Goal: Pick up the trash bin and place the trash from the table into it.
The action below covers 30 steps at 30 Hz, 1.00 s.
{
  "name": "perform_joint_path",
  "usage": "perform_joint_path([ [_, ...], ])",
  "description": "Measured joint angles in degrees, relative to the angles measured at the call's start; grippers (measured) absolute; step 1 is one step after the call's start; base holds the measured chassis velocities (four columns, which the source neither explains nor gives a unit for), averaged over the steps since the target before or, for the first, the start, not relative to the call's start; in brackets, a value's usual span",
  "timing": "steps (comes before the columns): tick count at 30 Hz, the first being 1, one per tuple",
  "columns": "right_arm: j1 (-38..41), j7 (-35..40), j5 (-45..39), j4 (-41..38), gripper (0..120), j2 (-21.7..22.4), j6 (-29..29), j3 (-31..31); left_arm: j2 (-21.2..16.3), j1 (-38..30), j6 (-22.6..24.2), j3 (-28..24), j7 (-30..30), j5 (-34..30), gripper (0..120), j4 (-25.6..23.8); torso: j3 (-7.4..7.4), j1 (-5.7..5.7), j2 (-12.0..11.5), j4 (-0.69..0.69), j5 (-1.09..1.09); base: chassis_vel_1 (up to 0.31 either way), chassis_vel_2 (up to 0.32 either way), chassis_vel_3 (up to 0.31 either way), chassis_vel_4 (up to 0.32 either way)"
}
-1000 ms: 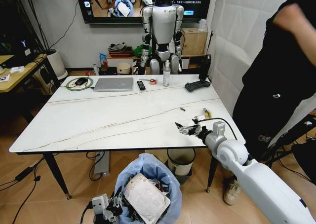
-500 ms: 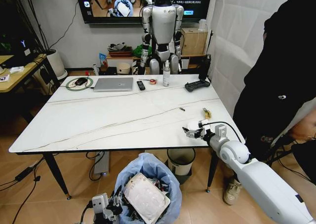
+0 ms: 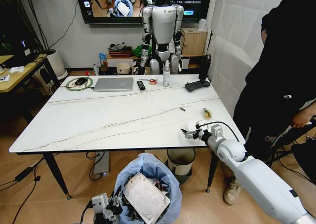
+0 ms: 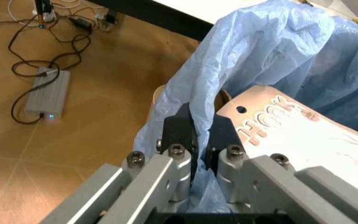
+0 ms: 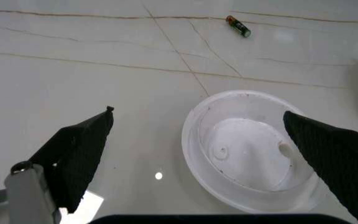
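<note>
Your right gripper (image 5: 197,140) is spread wide around the small white plate (image 5: 247,151).
Left gripper (image 4: 197,140) pinches the trash bin (image 4: 278,56) bag below.

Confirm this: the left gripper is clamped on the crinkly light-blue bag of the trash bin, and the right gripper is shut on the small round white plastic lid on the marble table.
Not quite. The left gripper is clamped on the crinkly light-blue bag of the trash bin, but the right gripper is open: the right wrist view shows its fingers spread either side of the small round white plastic lid, which lies on the marble table.
</note>
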State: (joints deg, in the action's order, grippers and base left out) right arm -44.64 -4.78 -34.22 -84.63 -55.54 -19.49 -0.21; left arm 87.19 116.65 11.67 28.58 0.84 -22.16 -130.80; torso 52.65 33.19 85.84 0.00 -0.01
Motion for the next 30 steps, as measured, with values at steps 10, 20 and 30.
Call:
perform_joint_path([
  [10,-0.2,-1.0,1.6,0.8,68,0.5,0.6,-0.7,0.1,0.0,0.0,0.0,0.0,0.0,0,0.0,0.00,-0.01,0.0,0.00,0.01,0.000,0.000,0.000,0.000],
  [20,-0.4,-1.4,1.8,0.7,26,0.6,0.5,-1.0,0.1,-0.1,0.1,-0.1,0.0,0.1,0,0.0,0.00,-0.01,0.0,0.00,0.01,0.000,0.000,0.000,0.000],
  [30,-1.4,-1.0,2.1,0.5,7,0.9,0.6,-0.9,0.0,-0.2,0.1,0.0,0.0,-0.1,0,0.3,0.00,-0.01,0.0,0.00,0.00,0.000,0.000,0.000,0.000],
])
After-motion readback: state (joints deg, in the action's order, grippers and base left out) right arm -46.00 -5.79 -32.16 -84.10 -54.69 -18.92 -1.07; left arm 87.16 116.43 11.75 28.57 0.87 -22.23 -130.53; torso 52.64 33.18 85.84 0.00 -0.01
